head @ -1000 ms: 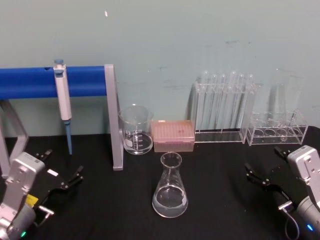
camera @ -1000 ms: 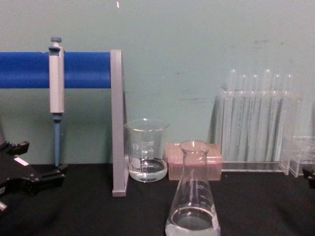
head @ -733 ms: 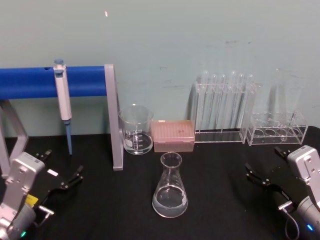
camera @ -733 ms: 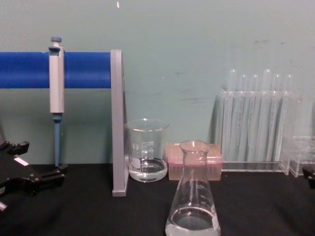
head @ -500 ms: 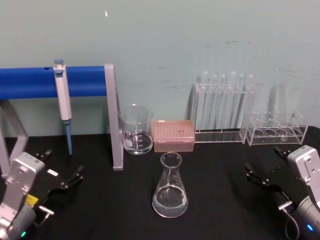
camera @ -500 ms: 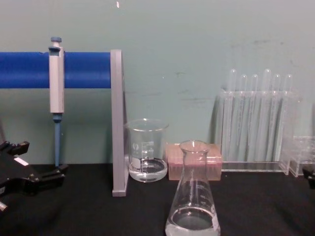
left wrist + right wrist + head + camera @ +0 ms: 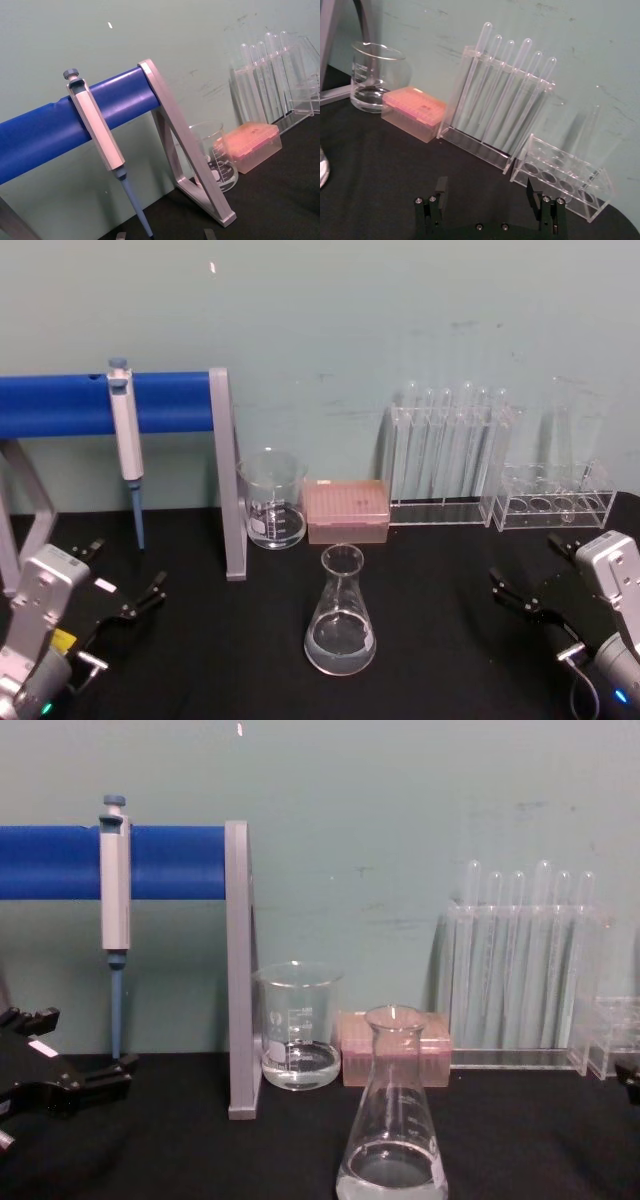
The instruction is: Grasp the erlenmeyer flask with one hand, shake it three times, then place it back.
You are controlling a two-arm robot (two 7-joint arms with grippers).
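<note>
Both the black boxy left end effector [image 7: 125, 570] and the matching right end effector [image 7: 524, 560] are released, jaws spread, at opposite sides of the black desk [image 7: 440, 660], well apart from the clear glass conical erlenmeyer flask [image 7: 340, 625] standing upright between them, just before a pink rectangular box [image 7: 346, 510].

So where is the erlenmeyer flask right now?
In the head view the erlenmeyer flask stands upright near the centre, just in front of the pink tip box, with the beaker behind to its left. The left gripper and right gripper sit apart on either side.
</note>
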